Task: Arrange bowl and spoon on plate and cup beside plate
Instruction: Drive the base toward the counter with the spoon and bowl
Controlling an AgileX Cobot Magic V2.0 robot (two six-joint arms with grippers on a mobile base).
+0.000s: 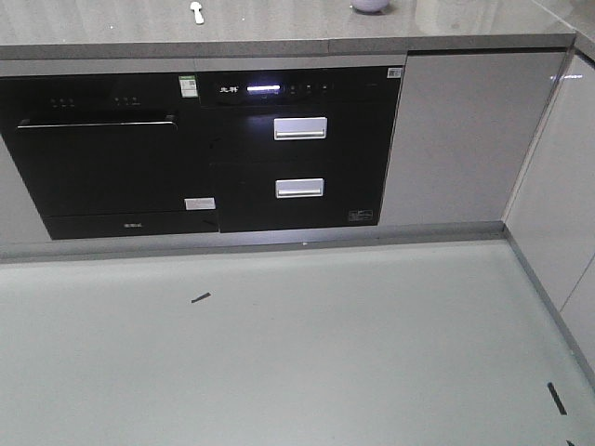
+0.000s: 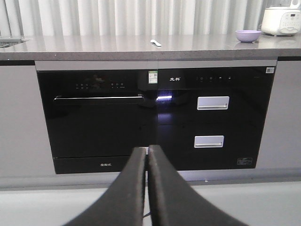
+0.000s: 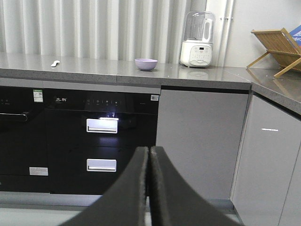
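left claw (image 2: 146, 149), right claw (image 3: 149, 149) pinched together, empty | bowl (image 3: 146, 64) 12 o'clock, spoon (image 3: 55, 63) 10 o'clock on counter (image 3: 197, 76) | probably best: roll closer, then open

I'm looking at a kitchen. Long grey tabletop (image 3: 197, 77) w/ black glass-front machines (image 2: 94, 127) built in under it, and grey cupboard doors (image 3: 202, 141) next to them. On top: a purple bowl (image 3: 146, 64), a blender (image 3: 198, 40) & a wooden dish rack (image 3: 277, 47). White curtain (image 2: 141, 16) at the back.
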